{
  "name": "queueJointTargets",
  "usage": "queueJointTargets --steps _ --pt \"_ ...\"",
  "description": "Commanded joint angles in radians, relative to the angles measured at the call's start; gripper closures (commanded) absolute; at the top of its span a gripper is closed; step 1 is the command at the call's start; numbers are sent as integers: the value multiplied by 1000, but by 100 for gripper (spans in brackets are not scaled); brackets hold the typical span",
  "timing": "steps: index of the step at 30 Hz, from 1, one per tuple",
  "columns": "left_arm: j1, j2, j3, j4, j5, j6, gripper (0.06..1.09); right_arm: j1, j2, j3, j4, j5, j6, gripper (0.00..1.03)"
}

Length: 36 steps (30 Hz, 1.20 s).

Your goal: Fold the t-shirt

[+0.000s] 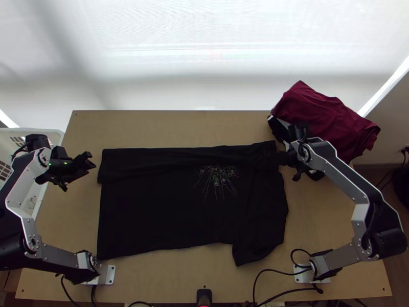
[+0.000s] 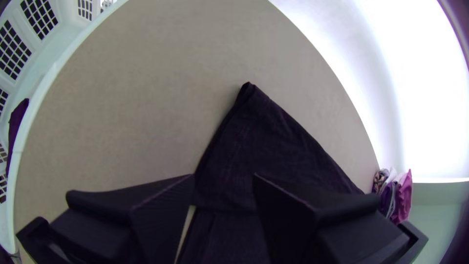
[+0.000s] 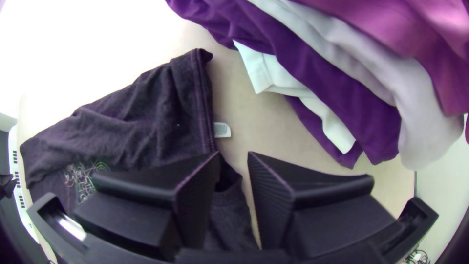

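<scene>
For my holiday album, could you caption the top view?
Two robot arms flank a dark t-shirt, its far side folded inward, on a wooden table.

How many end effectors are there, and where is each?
2: the left end effector, left of the black t-shirt; the right end effector, near its collar end and the garment pile.

Flat silver-grey links (image 1: 343, 175) meet rounded black joints (image 1: 391, 240), with visible screws (image 1: 365, 245), black cables (image 1: 271, 269) and small green lights (image 1: 65, 163)

Black shirt (image 1: 153, 215) spread on the table (image 1: 168, 281), far side folded over, sleeve (image 1: 260, 250) near right, left gripper (image 1: 88, 168) beside its left edge, right gripper (image 1: 284, 157) at its far right, clothes (image 1: 322, 112) heaped far right, basket (image 1: 51, 134) left.
</scene>
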Motion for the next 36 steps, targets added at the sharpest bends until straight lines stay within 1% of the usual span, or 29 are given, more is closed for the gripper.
queueJointTargets --steps 1,3,5,6,7,8,9,12,15,16,17,18,20,21,23,25,29,32,33,34,36 --pt "7 -45 -22 -18 1 16 15 -3 -78 -32 -8 12 -10 45" --pt "14 -60 -19 -41 1 22 12 -11 -111 -35 -24 12 -15 36" --pt "19 -99 -20 -47 1 27 12 -20 -135 -35 -69 10 -23 28" --pt "19 -123 -17 -56 7 27 12 -18 -144 -31 -103 9 -26 25" --pt "19 -146 -10 -68 13 30 12 -17 -144 -19 -153 1 -27 25" --pt "19 -172 -2 -81 18 30 12 -11 -147 0 -227 -5 -27 21" --pt "16 -200 6 -93 25 33 12 3 -163 9 -296 -5 -24 19" --pt "-7 -253 20 -124 38 34 12 31 -255 -35 -330 -6 -20 19" --pt "-21 -287 26 -140 38 47 12 65 -345 -88 -353 -36 -10 20" --pt "-24 -295 26 -142 38 50 12 66 -368 -103 -362 -54 -6 24" --pt "-24 -298 27 -147 38 50 12 63 -388 -121 -366 -82 2 30" --pt "-25 -299 29 -151 38 50 12 54 -405 -143 -371 -128 10 34" --pt "-29 -303 29 -157 38 50 12 9 -428 -189 -391 -230 14 34" --pt "-29 -303 29 -159 38 50 12 8 -428 -203 -423 -267 10 34" --pt "-33 -303 27 -160 38 48 12 6 -431 -238 -452 -284 3 34" --pt "-36 -304 30 -162 38 45 12 5 -431 -269 -480 -304 -23 34" --pt "-47 -304 30 -163 38 37 12 -29 -411 -338 -489 -336 -73 34" --pt "-52 -304 36 -163 33 34 12 -37 -384 -347 -491 -353 -84 34" --pt "-55 -304 39 -167 30 34 12 -37 -374 -348 -494 -353 -86 38" --pt "-55 -304 44 -170 28 34 12 -38 -365 -351 -495 -353 -86 45" --pt "-55 -303 49 -170 25 34 12 -51 -347 -358 -495 -356 -92 50"
